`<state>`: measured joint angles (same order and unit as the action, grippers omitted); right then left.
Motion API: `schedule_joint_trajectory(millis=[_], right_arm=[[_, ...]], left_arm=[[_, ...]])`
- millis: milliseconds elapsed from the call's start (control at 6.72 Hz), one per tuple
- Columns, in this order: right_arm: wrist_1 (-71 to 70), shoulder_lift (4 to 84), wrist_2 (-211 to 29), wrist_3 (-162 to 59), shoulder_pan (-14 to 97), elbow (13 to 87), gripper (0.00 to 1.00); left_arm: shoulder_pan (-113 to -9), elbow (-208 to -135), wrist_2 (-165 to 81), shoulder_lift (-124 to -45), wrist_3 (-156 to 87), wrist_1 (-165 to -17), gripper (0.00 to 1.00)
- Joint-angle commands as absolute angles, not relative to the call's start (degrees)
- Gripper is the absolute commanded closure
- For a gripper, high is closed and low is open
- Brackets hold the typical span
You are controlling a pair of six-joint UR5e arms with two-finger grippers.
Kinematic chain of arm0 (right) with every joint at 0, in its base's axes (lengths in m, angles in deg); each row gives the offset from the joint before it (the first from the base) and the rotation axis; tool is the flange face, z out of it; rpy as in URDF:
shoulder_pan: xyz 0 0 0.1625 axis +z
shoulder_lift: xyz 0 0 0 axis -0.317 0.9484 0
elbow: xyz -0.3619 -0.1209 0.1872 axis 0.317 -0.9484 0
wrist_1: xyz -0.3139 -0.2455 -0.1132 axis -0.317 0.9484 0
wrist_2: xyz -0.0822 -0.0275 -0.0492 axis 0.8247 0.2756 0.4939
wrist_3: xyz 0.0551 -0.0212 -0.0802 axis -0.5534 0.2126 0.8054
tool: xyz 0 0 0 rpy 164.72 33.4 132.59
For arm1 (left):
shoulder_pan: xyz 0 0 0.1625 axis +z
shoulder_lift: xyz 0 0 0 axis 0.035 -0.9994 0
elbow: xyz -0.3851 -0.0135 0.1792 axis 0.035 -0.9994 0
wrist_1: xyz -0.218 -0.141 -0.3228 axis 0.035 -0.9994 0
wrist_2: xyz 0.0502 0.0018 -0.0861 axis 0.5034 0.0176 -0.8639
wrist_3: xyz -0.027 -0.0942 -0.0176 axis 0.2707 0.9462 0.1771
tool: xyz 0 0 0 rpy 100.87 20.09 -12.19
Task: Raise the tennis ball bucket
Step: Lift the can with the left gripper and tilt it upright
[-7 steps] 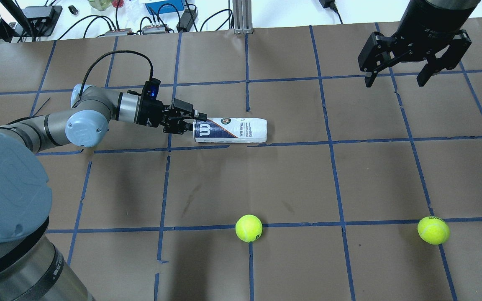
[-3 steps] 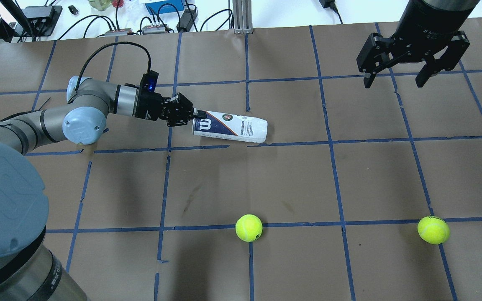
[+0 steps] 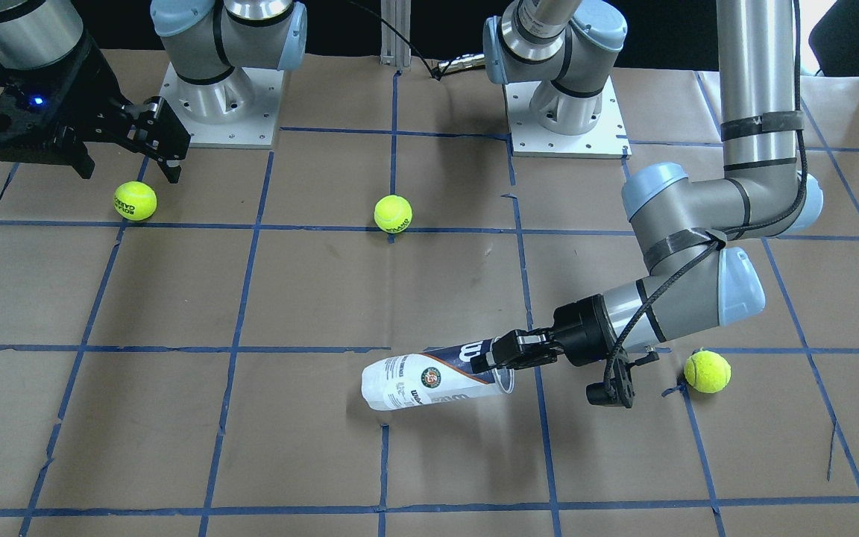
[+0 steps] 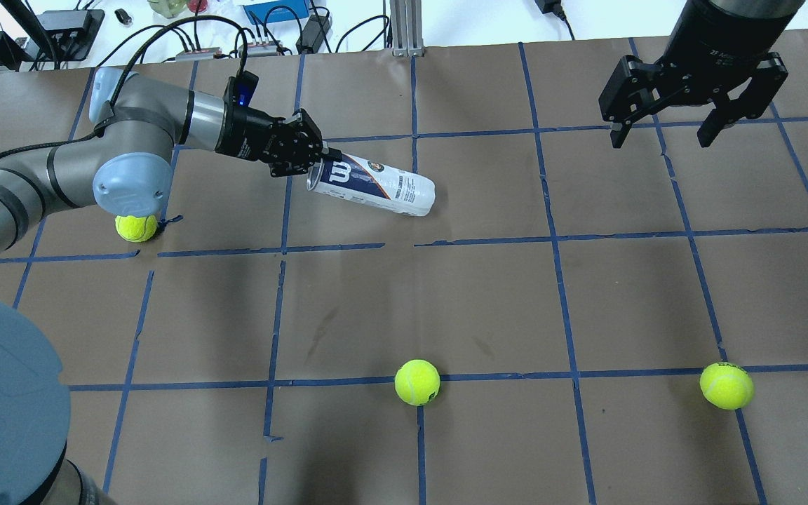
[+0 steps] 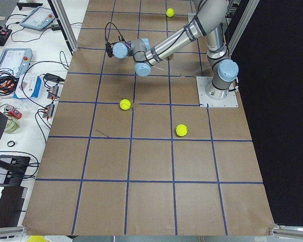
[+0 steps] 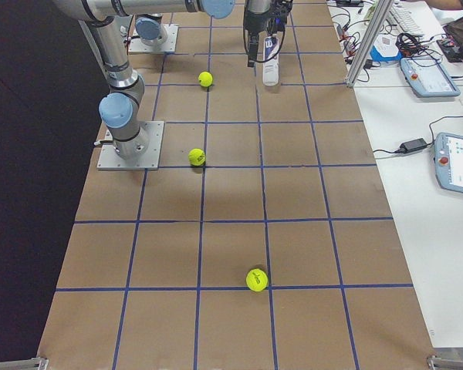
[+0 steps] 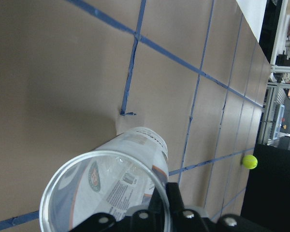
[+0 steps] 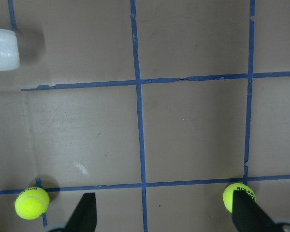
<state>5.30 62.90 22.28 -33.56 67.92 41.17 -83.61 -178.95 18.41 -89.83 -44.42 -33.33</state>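
Note:
The tennis ball bucket (image 4: 374,186) is a clear tube with a white label and a navy end with a white "W". It is tilted, its open navy end raised, its far end low by the table. It shows in the front view (image 3: 429,380) and the left wrist view (image 7: 121,186). My left gripper (image 4: 314,166) is shut on the tube's open rim; it also shows in the front view (image 3: 500,360). My right gripper (image 4: 663,133) is open and empty, high over the far right of the table.
Five yellow-green tennis balls lie on the brown papered table, among them one under my left elbow (image 4: 136,227), one at the near middle (image 4: 416,382), one at the near right (image 4: 726,385). Cables and boxes (image 4: 264,21) line the far edge.
My left gripper has risen and moved away from the robot with the tube's navy end, tilting the tube more. A ball by my left elbow has come into view. The right gripper stays.

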Motion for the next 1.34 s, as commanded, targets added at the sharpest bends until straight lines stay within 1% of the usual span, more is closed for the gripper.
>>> schedule_joint_trajectory(millis=[0,149,298,595,893,1190], right_arm=[[5.18,62.89,22.33,-33.23,67.83,41.2,0.0],[5.18,62.89,22.33,-33.41,67.83,41.2,0.0],[5.18,62.89,22.33,-33.49,67.83,41.2,0.0],[5.27,62.89,22.41,-33.41,67.74,41.11,0.0],[5.27,62.89,22.68,-33.23,67.74,41.11,0.0],[5.35,62.89,22.68,-33.32,67.74,41.2,0.0]], left_arm=[[-87.76,-171.68,33.29,-87.04,-34.43,-34.27,1.0],[-91.44,-169.82,38.77,-85.38,-33.25,-36.45,1.0],[-94.0,-167.36,44.83,-85.19,-30.89,-36.48,1.0],[-99.8,-161.3,62.73,-85.97,-30.34,-41.02,0.99],[-103.5,-157.42,70.36,-89.12,-31.73,-42.97,0.98],[-107.9,-151.37,75.47,-94.48,-33.24,-46.9,0.98]])
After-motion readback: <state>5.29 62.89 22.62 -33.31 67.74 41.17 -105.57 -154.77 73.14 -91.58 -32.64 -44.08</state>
